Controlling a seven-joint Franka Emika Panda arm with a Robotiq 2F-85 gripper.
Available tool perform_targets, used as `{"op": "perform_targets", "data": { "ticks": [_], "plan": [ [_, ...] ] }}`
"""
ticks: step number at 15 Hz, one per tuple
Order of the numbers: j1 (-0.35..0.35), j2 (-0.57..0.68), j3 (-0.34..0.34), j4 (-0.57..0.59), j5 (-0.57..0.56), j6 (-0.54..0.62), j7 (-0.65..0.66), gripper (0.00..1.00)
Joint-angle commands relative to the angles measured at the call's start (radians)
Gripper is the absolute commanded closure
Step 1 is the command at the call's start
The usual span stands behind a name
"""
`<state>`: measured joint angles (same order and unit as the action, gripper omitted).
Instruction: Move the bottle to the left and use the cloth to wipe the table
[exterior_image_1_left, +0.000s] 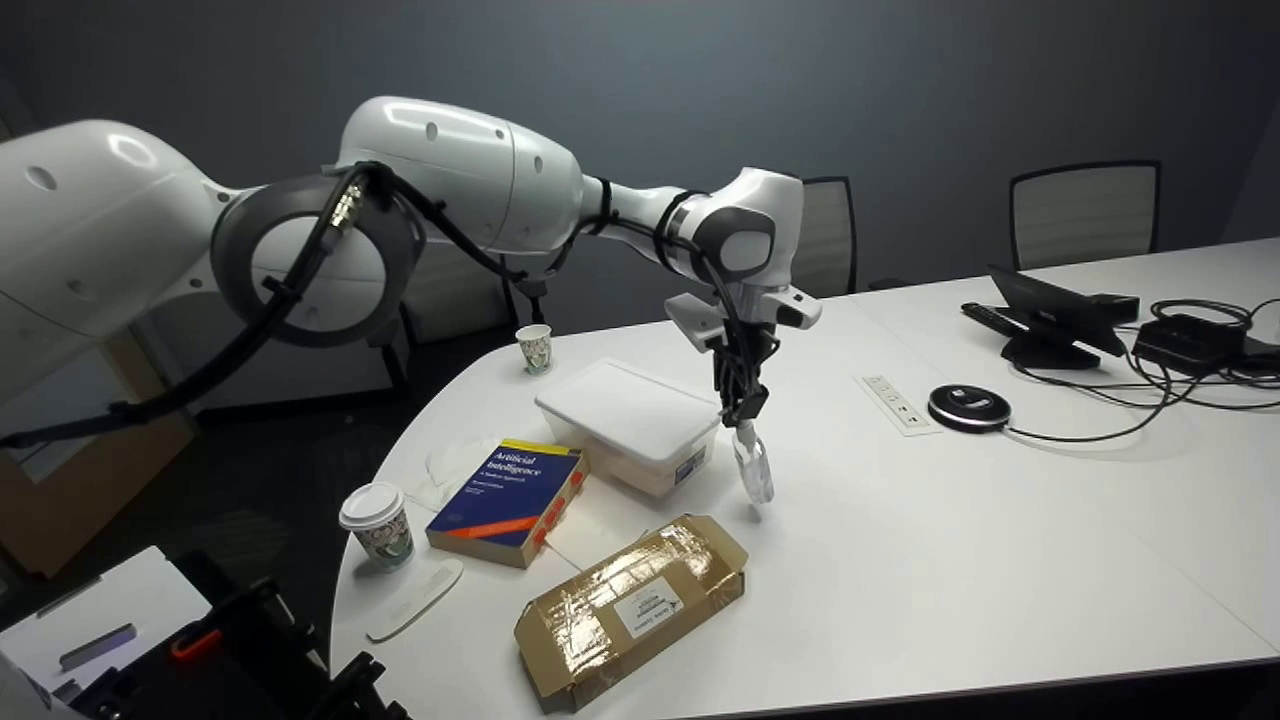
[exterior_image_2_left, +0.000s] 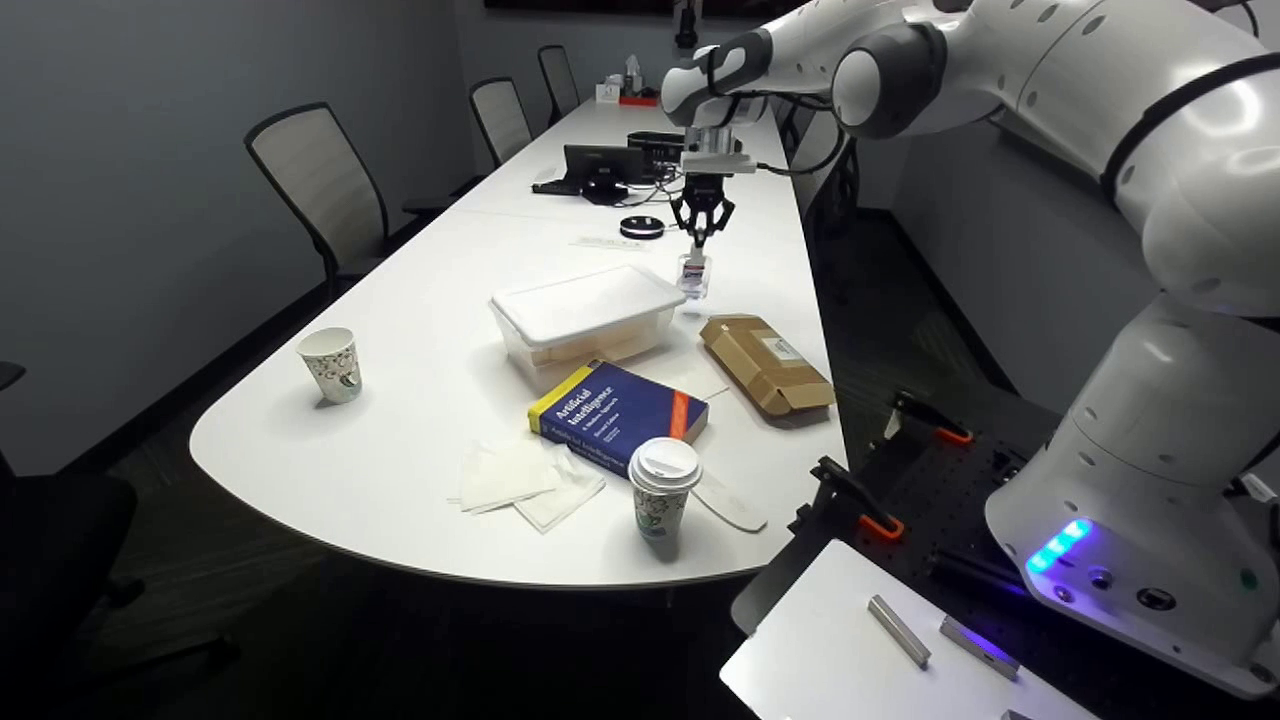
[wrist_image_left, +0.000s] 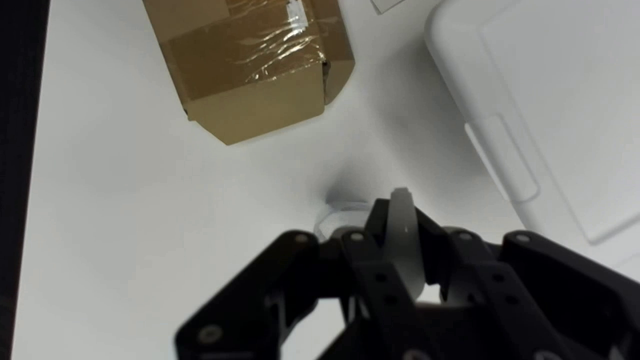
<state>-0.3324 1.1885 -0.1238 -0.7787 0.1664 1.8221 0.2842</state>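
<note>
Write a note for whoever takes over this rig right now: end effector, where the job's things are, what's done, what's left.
Black two-fingered end effector: shut on the pale top of the small clear plastic bottle.
Bottle: seemingly held just above the large white smooth table, near the translucent white-lidded plastic box.
Thin white folded sheets: beside the thick blue book; possibly the cloth.
Done: bottle gripped. Leftward progress: can't tell.
Left: likely set it down leftward, release, then take the cloth and wipe.
</note>
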Motion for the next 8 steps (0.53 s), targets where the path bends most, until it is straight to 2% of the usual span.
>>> {"op": "perform_targets", "data": {
  "ticks": [1, 8],
  "plan": [
    [0.024, -0.044, -0.004, 0.038, -0.009, -0.109, 0.031, 0.97],
    [0.078, -0.144, -0.010, 0.022, -0.011, -0.381, 0.115, 0.97]
  ]
}}
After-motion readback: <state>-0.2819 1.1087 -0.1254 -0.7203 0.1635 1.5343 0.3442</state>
